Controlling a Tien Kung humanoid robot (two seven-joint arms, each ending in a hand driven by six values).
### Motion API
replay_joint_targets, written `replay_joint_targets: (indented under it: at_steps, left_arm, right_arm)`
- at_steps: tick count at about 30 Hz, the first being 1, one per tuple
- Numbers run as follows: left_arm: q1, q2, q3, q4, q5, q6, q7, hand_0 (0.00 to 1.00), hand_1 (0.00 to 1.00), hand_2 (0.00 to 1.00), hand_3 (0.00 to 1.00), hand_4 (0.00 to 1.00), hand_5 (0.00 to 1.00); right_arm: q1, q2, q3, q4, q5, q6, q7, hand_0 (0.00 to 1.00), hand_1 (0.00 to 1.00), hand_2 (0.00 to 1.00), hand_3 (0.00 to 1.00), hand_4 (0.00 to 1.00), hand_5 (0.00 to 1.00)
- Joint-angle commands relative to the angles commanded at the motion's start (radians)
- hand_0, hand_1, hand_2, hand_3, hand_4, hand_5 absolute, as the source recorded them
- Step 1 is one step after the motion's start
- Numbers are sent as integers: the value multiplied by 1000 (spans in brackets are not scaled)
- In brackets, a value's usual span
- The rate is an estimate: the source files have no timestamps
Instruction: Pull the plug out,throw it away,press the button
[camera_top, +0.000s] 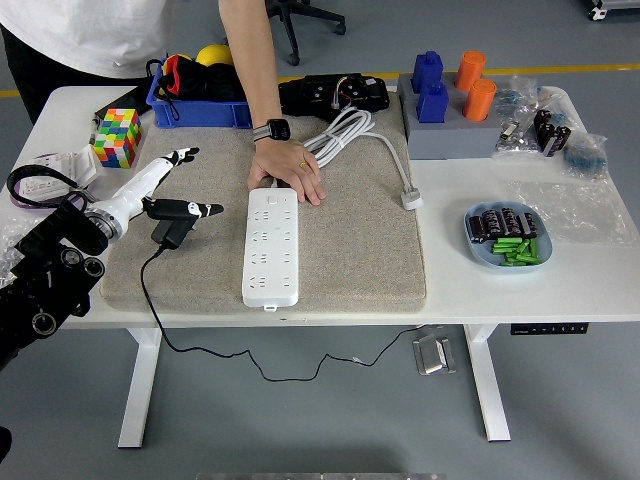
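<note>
Left hand (168, 188) at mid-left of frame, over the grey mat (350, 262), fingers splayed wide, gripping nothing. Black plug (166, 232) lies on the mat right under that hand, at lower left of the mat, its black cord (200, 351) trailing off the counter (520, 292) edge toward bottom centre. White power strip (271, 247) sits mid-frame, lengthwise, well right of the plug. Person's hand (288, 169) presses down on the strip's top end, w/ watch on wrist. Right hand out of shot.
</note>
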Motion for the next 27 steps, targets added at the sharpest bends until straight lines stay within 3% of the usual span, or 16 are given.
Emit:
replay_joint_targets:
  at_steps: [4, 5, 10, 11, 16, 17, 21, 27]
  left_arm:
    - [-12, 1, 30, -38, 13, 27, -10, 998, 998, 998, 998, 998, 732]
    - [-20, 2, 44, -46, 19, 37, -11, 998, 998, 998, 998, 998, 621]
    - [-70, 7, 120, -37, -16, 75, -38, 998, 998, 998, 998, 998, 621]
    - [-82, 8, 139, -33, -24, 78, -42, 326, 300, 300, 831, 580, 2]
    - [-137, 7, 214, -10, -45, 54, -23, 326, 300, 300, 831, 580, 2]
    - [-149, 4, 230, -8, -51, 36, -6, 64, 27, 147, 720, 2, 2]
    - [-186, -9, 280, 2, -61, -21, 56, 64, 27, 147, 720, 2, 2]
    - [-229, -34, 353, 27, -76, -57, 110, 70, 11, 149, 713, 2, 2]
  right_arm:
    - [1, 1, 1, 1, 1, 0, 0, 767, 729, 724, 713, 883, 658]
    - [1, 1, 1, 1, 1, 0, 0, 767, 729, 724, 713, 883, 658]
    - [2, 1, 3, -1, 1, 0, 0, 767, 729, 724, 713, 883, 658]
    - [2, 1, 3, -1, 1, 0, 0, 767, 729, 724, 713, 883, 658]
    - [2, 0, 2, -1, 2, 0, 0, 767, 729, 724, 713, 883, 658]
    - [2, 0, 2, -1, 2, 0, 0, 767, 729, 724, 713, 883, 658]
    - [0, 1, 1, -3, 2, 1, 0, 767, 729, 724, 713, 883, 658]
    - [1, 0, -2, -3, 3, 0, 0, 767, 729, 724, 713, 883, 658]
